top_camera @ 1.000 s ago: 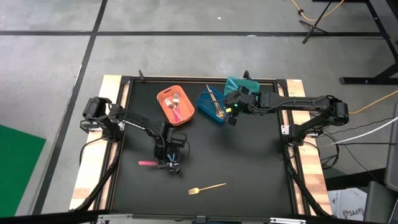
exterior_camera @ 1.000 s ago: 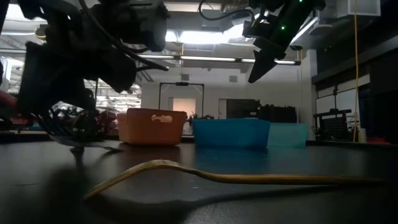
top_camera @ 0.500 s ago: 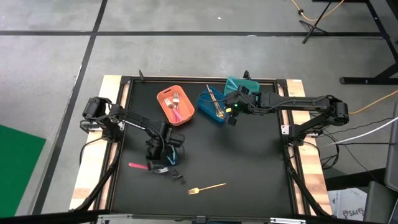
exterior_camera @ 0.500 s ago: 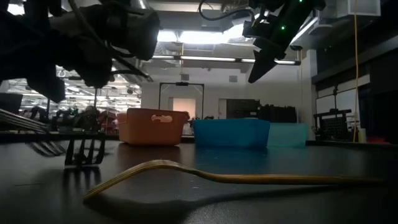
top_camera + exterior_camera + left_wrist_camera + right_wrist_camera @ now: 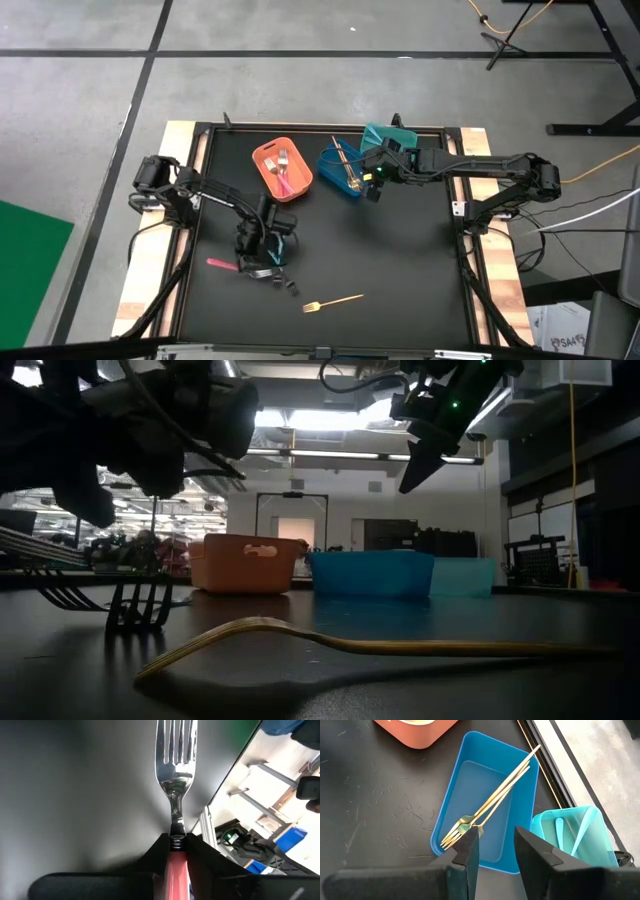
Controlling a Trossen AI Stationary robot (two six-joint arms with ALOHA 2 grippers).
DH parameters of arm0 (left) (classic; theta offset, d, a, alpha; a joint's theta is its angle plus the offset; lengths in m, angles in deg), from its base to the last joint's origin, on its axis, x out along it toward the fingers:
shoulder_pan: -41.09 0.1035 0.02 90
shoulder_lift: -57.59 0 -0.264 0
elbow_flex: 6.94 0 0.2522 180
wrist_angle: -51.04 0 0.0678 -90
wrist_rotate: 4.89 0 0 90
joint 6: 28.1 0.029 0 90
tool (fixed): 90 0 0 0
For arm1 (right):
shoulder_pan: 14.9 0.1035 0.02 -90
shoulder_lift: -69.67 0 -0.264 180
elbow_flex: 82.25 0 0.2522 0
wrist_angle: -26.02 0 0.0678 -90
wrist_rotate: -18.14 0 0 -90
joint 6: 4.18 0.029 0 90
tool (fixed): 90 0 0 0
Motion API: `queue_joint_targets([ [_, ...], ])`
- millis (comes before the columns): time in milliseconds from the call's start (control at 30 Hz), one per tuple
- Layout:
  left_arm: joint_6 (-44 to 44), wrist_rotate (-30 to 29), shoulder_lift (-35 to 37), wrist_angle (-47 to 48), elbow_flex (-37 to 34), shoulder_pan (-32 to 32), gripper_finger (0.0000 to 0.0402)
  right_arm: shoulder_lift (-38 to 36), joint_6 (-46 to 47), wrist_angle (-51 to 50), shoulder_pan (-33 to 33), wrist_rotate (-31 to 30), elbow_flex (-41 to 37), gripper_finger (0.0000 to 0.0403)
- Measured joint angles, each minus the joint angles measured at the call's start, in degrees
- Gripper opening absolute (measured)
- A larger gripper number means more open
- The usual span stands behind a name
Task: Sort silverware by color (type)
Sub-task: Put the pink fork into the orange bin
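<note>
The left pincer (image 5: pixel 262 268) is clenched on a pink-handled metal fork (image 5: pixel 175 780) over the black counter (image 5: pixel 400 270), near a gold fork (image 5: pixel 333 301). The right pincer (image 5: pixel 375 190) hangs released just beside the blue rectangular plastic bin (image 5: pixel 485 815).

Sitting at twelve o'clock on the black table (image 5: pixel 400 260): orange rectangular plastic bin (image 5: pixel 283 170), blue rectangular plastic bin (image 5: pixel 341 173) just beside it toward three, teal rectangular plastic bin (image 5: pixel 385 138) touching behind. Lying alone at six: slim gold fork (image 5: pixel 332 301). Hanging at eight: pink-handled metal fork (image 5: pixel 228 265).
</note>
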Motion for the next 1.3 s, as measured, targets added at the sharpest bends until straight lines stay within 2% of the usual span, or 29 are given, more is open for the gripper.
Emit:
queue_joint_targets([
  [333,0.14,-0.4,0.0,-9.88,0.0,1.1,0.0041,0.0,0.0,0.0,0.0,0.0,0.0,0.0111],
  [500,0.09,-1.56,0.0,-19.84,0.0,1.07,0.0041,0.0,0.0,0.0,0.0,0.0,0.0,0.0111],
  [633,-0.17,-6.57,0.0,-28.28,0.0,1.27,0.0041,0.0,0.02,0.0,0.02,0.0,0.0,0.0111],
  [833,-0.29,-16.53,0.0,-34.77,0.0,4.05,0.0041,0.0,0.02,0.02,0.02,0.0,0.0,0.0111],
  [967,-3.65,-23.45,0.0,-40.08,0.0,6.83,0.0041,0.0,0.02,0.02,0.02,0.0,-0.02,0.0111],
  [1133,-9.25,-29.23,0.02,-45.51,0.0,9.38,0.0041,0.0,0.02,0.02,0.02,0.0,-0.02,0.0111],
  [1300,-10.91,-32.93,2.56,-46.34,0.0,11.56,0.0041,0.0,0.01,-0.17,0.02,-0.02,-0.02,0.0111],
])
